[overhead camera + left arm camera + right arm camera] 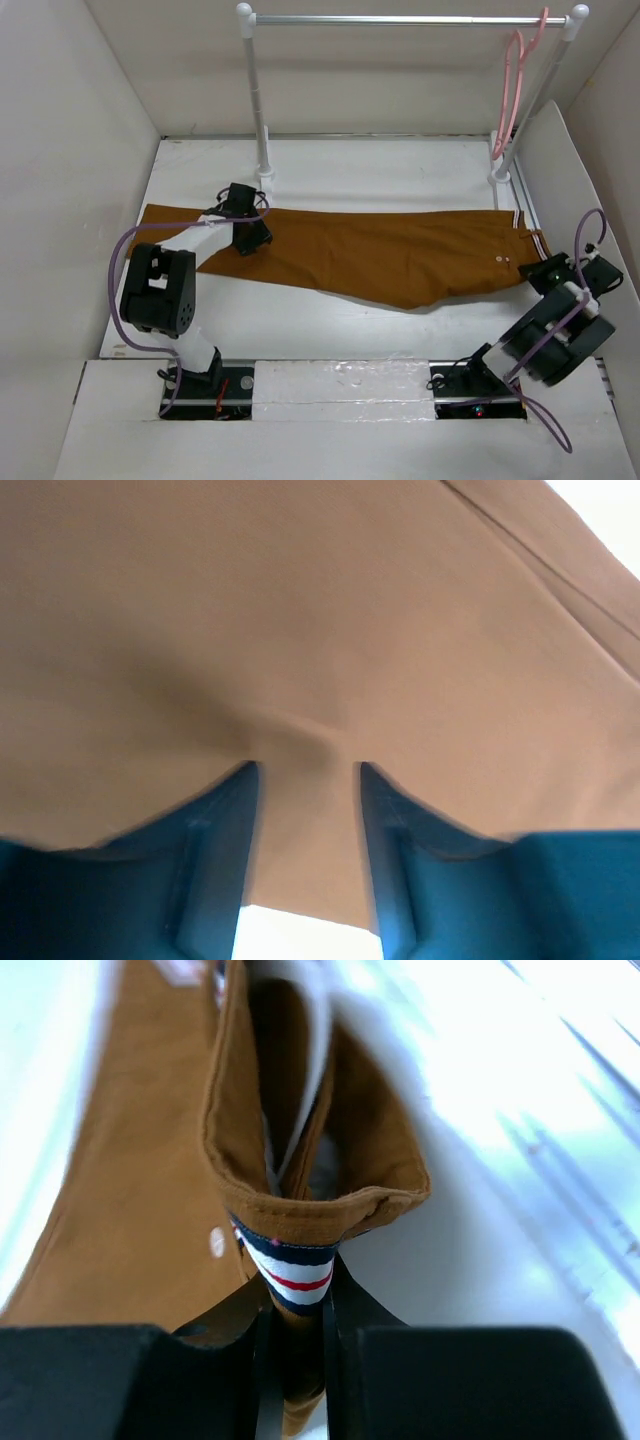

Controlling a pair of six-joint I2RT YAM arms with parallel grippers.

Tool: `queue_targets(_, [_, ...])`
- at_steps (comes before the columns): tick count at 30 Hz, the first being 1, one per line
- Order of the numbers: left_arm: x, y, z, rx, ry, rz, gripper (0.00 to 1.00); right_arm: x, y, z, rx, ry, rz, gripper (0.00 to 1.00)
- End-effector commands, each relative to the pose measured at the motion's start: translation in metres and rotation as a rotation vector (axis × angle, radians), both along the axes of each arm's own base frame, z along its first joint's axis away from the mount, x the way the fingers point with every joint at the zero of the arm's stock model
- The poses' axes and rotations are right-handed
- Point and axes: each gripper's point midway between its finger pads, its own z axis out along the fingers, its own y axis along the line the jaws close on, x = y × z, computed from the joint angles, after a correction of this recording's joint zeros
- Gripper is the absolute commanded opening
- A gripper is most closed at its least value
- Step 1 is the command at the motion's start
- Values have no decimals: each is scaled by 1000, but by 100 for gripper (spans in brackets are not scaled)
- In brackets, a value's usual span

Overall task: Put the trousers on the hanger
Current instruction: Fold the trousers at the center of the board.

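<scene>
The rust-brown trousers (pixel 380 250) lie flat across the table, legs to the left and waistband to the right. My left gripper (pixel 252 238) is down on a leg. In the left wrist view its blue fingers (pixel 225 830) stand either side of a strip of cloth (pixel 320 630) that puckers at the gripper's (pixel 305 770) tips. My right gripper (pixel 540 272) is shut on the waistband. The right wrist view shows that gripper (pixel 298 1295) pinching the striped trim (pixel 295 1270). The pink hanger (pixel 513 85) hangs from the rail at the far right.
A silver rail (pixel 400 19) on two white posts (pixel 260 110) spans the back of the table. White walls (pixel 70 200) enclose the left, right and back sides. The right post's foot (pixel 500 178) stands just beyond the waistband.
</scene>
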Motion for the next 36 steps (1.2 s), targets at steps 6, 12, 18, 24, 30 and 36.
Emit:
queue_targets(6, [-44, -96, 46, 3, -117, -292, 0, -11, 129, 138, -260, -124, 327, 0])
queue_targets(12, [-76, -111, 2, 16, -26, -352, 0, -28, 191, 204, -286, -246, 476, 0])
queue_targets(18, [-93, -125, -20, 13, 4, -380, 0, -45, 255, 301, -190, -543, 586, 0])
queue_targets(24, [-108, -146, -20, 27, -3, -429, 0, -28, 268, 403, -269, -697, 613, 0])
queue_targets(30, [-135, -189, -17, -18, -11, -515, 0, -3, 272, 452, -324, -758, 591, 0])
queue_targets(36, [-164, -258, -17, -80, 8, -622, 0, -2, 276, 495, -386, -839, 623, 0])
